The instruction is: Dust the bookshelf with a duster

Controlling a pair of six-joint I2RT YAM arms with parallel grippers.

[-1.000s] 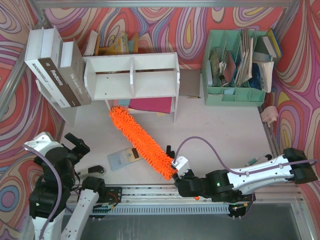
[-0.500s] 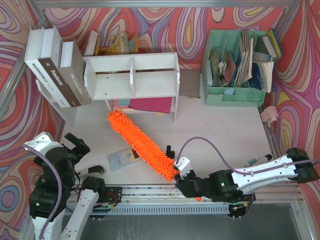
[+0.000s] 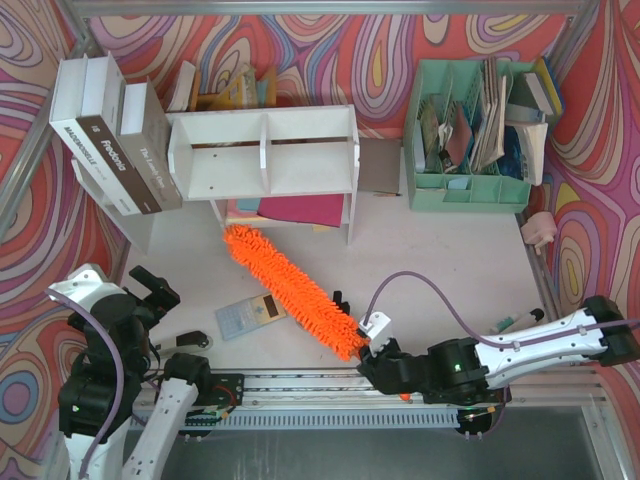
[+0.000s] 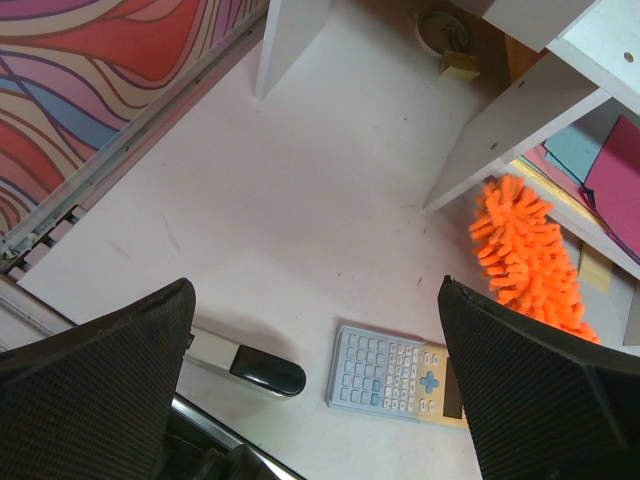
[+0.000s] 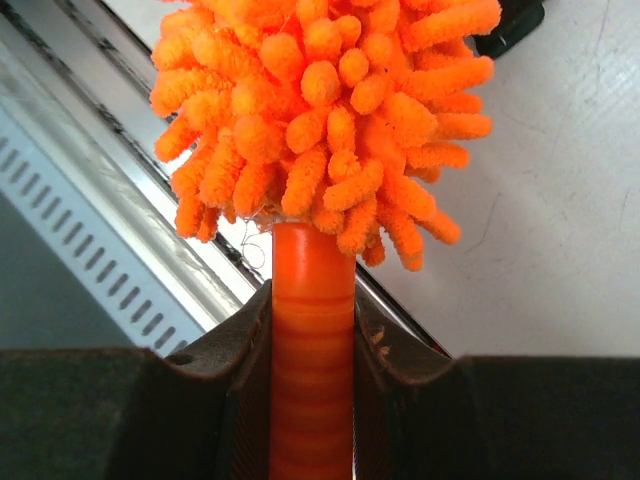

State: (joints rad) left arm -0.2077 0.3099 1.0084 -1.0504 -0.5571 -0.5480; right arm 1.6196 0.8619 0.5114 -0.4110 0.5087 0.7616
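Right gripper (image 3: 373, 346), clamped on the fluffy orange microfibre duster (image 3: 292, 291), must lift its seemingly table-low head onto the small white wooden bookshelf (image 3: 300, 125).

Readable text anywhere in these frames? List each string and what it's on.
"MADEMOISELLE", as far as it reads: white spine of the leftmost big book.
Larger white word beside it: looks like "Redouté".
Grey-brown book next over: starts "The", rest unreadable.
Pale blue and tan calculator: key labels too small.
Papers in the mint-green slotted organizer: nothing legible.
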